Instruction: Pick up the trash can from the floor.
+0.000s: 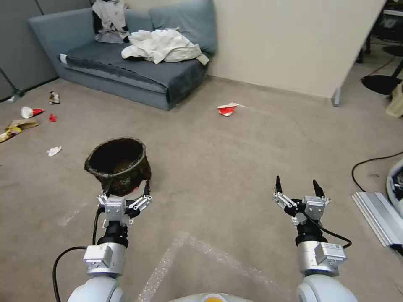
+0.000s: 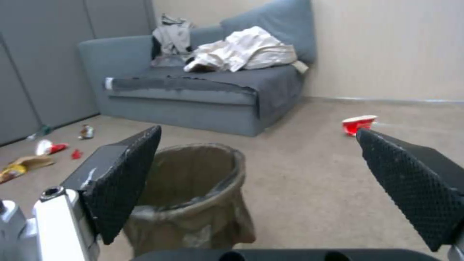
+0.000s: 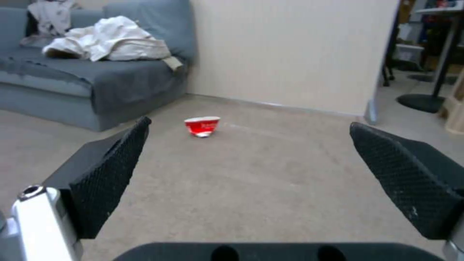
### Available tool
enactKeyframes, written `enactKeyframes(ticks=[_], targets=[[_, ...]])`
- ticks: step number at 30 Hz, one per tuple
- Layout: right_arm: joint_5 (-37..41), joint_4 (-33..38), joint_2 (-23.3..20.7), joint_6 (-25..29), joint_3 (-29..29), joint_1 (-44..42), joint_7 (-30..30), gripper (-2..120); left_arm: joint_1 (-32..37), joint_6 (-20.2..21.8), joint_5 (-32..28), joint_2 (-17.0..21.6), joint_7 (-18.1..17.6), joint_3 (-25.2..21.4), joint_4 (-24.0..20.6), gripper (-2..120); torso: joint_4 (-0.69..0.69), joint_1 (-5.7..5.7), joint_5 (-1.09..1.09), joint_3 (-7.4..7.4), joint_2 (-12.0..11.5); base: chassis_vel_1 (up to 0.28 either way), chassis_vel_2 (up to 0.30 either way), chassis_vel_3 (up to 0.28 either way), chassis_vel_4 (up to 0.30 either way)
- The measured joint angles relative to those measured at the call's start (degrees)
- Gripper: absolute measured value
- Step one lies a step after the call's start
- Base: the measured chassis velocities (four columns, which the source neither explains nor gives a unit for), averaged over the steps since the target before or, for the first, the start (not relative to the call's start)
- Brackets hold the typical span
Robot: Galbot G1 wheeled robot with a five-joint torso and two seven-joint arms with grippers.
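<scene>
Standing upright on the floor [image 1: 235,167], the trash can [image 1: 118,165] sits ahead of me on my left, its dark bag folded over the rim. My left gripper [image 1: 126,188] reaches its near side with jaws spread wide and grasping nothing; one fingertip [image 2: 123,181] overlaps the rim in the left wrist view. My right gripper [image 1: 297,187] hovers over bare carpet well to the right, released and empty. Beyond it lies a crushed red cup [image 1: 227,109], with a grey sofa [image 1: 126,71] against the wall.
</scene>
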Motion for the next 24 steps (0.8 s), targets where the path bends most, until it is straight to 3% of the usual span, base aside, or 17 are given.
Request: enactKeyframes(ticks=[24], targets=[[-0.07, -0.14, -0.17, -0.67, -0.15, 0.29, 0.16, 100, 0.13, -1.21, 0.24, -0.18, 0.86, 0.53, 0.61, 100, 0.01, 0.00, 0.00, 0.00, 0.00, 0.078, 0.072, 0.071, 0.073]])
